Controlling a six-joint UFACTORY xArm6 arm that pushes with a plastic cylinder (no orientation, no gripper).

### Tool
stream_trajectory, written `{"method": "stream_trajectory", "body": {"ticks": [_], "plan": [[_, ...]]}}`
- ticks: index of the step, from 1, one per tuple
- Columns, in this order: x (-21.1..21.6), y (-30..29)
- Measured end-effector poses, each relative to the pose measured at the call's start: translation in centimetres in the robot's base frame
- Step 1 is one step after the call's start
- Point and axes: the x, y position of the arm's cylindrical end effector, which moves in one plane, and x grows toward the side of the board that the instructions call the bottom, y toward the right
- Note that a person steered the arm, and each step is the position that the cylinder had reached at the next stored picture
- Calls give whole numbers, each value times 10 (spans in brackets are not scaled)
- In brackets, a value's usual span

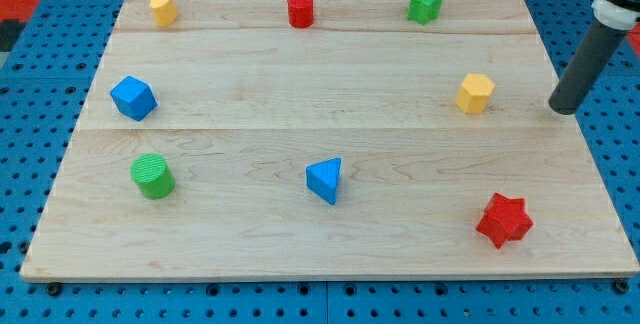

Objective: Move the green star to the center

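The green star (424, 4) sits at the counter's (300, 84) far edge, well left of my tip (565, 110), which touches no block.

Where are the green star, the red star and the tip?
green star (425, 4), camera view, top face
red star (504, 219), camera view, centre of its top
my tip (565, 110), camera view, rod's very end, right of the yellow block (475, 93)

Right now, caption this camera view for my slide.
My tip rests at the board's right edge, below-right of the untouched green star.
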Motion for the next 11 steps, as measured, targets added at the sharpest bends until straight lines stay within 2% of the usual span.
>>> {"method": "stream_trajectory", "body": {"ticks": [2,3,4,5,6,7,8,9,11], "plan": [[-115,-11],[-129,-50],[-97,-122],[-93,-112],[-150,-70],[-202,-96],[-206,-93],[-206,-190],[-104,-272]]}}
